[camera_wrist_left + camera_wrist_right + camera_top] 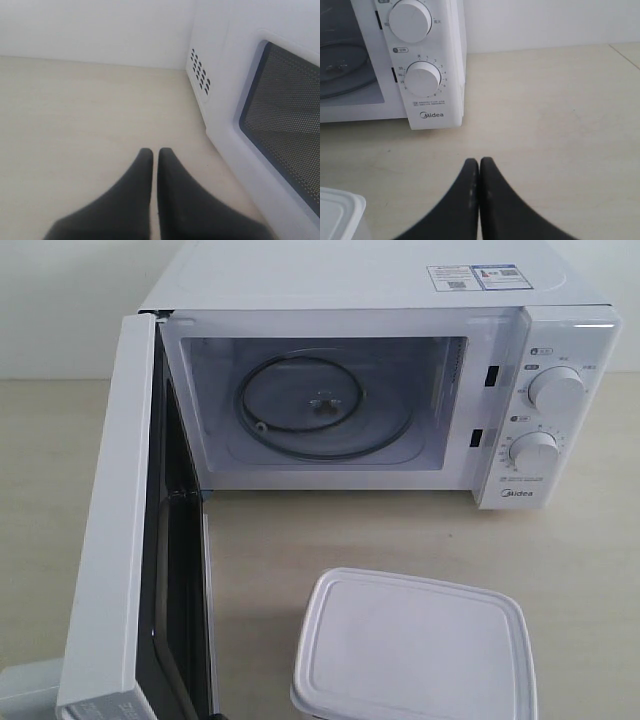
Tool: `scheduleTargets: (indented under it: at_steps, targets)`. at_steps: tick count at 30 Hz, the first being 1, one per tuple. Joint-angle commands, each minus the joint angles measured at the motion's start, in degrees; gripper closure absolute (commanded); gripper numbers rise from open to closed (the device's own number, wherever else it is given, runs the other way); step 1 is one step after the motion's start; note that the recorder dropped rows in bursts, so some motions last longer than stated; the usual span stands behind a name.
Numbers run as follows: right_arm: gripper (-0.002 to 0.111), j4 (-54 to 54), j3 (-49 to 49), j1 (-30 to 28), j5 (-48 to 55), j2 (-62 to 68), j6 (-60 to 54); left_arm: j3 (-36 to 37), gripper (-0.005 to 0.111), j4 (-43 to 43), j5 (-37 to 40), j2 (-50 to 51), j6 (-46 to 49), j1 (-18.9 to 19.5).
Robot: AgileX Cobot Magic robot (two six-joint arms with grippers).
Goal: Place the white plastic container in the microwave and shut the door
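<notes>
The exterior view takes in the whole scene. The microwave [350,280] stands at the back of the pale table [420,530], and the door [110,520] is swung fully open to the left, edge-on to the camera. Inside the cavity lies a glass turntable [325,405] with nothing on it. The white plastic container [410,650] sits on the table in front of the microwave, lid on, near the front edge of the picture and well apart from the cavity. A sticker [478,277] lies on the microwave's top, and two dials [557,390] sit one above the other on its right panel.

The grippers appear only in the wrist views. In the left wrist view, the left gripper [151,152] hangs over bare table with its dark fingers pressed together on nothing. Beside it are the outer face of the door, with its dark mesh window [285,130], and a patch of vent holes [200,75].

In the right wrist view, the right gripper [479,162] is likewise closed and empty. It is over the table in front of the dial panel, and one corner of the container's lid [337,212] shows off to one side.
</notes>
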Motion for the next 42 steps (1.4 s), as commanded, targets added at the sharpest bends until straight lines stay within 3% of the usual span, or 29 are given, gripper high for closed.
scheduleTargets:
  at_steps: [1, 16, 24, 33, 42]
  targets:
    - [0.109, -0.2, 0.0, 0.1, -0.6, -0.2, -0.2, 0.2, 0.102, 0.3, 0.0, -0.2, 0.0, 0.1]
    - [0.109, -0.9, 0.0, 0.1, -1.1, -0.2, -1.0, 0.2, 0.102, 0.3, 0.0, -0.2, 0.0, 0.1]
    - [0.109, -1.4, 0.0, 0.1, -10.0, -0.2, -3.3, 0.2, 0.102, 0.3, 0.0, -0.2, 0.0, 0.1]
    - [0.109, -1.4, 0.0, 0.1, -11.9, -0.2, -3.1, 0.2, 0.102, 0.3, 0.0, -0.2, 0.0, 0.1]
    - [0.109, -1.4, 0.0, 0.1, -26.1, -0.2, -3.7, 0.2, 0.102, 0.3, 0.0, -0.2, 0.0, 0.1]
